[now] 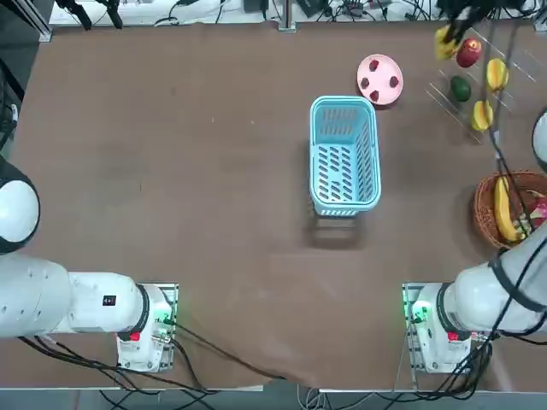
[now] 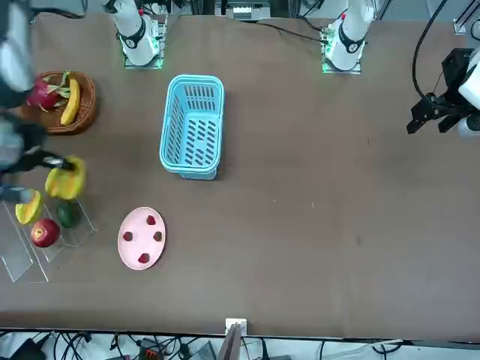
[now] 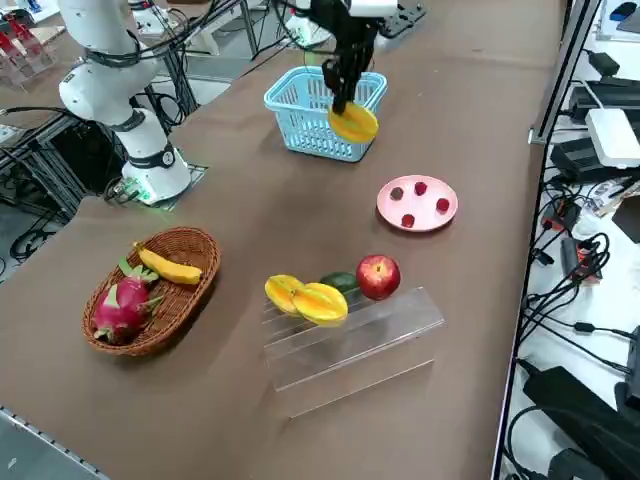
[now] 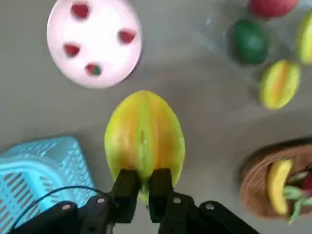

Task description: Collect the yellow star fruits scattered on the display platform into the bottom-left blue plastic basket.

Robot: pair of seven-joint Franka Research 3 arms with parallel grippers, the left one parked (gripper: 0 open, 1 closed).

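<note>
Pinching a ridged yellow star fruit (image 4: 145,131) endwise in my claw (image 4: 148,190); firm, probably waxy-slick, so ridges suit gripping.

In the top view, the plastic basket (image 1: 345,198) stands right of centre on the tabletop (image 1: 214,213), the strawberry plate (image 1: 380,64) just above; upper right, two star fruits (image 1: 497,74), avocado (image 1: 461,88) and apple (image 1: 468,53) on the stand (image 1: 453,107), the right claw (image 4: 147,176) near; wicker basket (image 1: 485,218) at the right edge
</note>
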